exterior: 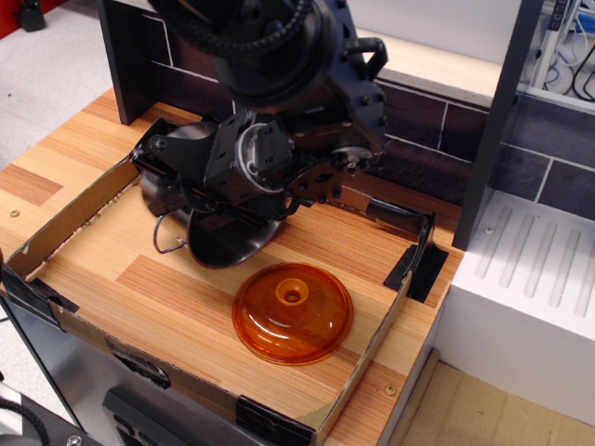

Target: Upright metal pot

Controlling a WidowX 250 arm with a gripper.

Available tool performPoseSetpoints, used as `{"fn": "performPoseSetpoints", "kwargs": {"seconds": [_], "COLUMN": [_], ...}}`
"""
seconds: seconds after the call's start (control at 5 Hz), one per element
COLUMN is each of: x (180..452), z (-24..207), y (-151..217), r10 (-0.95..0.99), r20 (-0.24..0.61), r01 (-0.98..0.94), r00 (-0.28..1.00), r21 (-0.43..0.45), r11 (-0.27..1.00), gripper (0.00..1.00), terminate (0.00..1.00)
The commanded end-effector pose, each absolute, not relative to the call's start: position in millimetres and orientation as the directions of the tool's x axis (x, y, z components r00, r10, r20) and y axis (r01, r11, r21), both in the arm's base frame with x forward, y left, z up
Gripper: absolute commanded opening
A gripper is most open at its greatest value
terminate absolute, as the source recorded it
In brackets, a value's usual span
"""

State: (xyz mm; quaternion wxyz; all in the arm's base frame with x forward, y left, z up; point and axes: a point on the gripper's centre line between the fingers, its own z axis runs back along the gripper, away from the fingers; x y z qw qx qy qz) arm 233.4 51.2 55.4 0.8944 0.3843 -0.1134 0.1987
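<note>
The metal pot (pixel 221 238) sits in the back left of the cardboard tray (pixel 367 358), tilted, with its dark round face turned towards the front right. One thin wire loop handle (pixel 168 238) sticks out on its left. My black gripper (pixel 182 190) is right over the pot's upper left and appears shut on its rim. The arm hides the fingertips and most of the pot's wall.
An orange translucent domed lid (pixel 292 312) lies flat in the tray just in front and to the right of the pot. A dark tiled back wall (pixel 423 139) rises behind the tray. A white ribbed block (pixel 530 279) stands to the right.
</note>
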Motion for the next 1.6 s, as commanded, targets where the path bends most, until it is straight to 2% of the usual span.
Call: {"fn": "performPoseSetpoints", "kwargs": {"seconds": [0.0,0.2,0.6,0.8,1.0,1.2,1.4], "x": [233.4,232.6,226.8,220.7,215.2,211.3,211.8], "z": [64.3,73.9,89.2,93.1,91.3,82.5,68.7], "y": [51.4,54.5,70.0,89.6,105.2,119.4,131.0], "r10": [0.280,0.336,0.425,0.463,0.477,0.464,0.461], "r20": [0.373,0.359,0.269,0.190,0.035,-0.009,-0.092], "r01": [-0.460,-0.488,-0.502,-0.492,-0.440,-0.413,-0.386], "r00": [0.884,0.871,0.865,0.866,0.878,0.886,0.883], "r21": [0.599,0.552,0.497,0.490,0.453,0.437,0.416], "r11": [0.655,0.676,0.708,0.719,0.775,0.799,0.823], "gripper": [0.00,0.00,0.00,0.00,0.00,0.00,0.00], "terminate": [0.00,0.00,0.00,0.00,0.00,0.00,0.00]}}
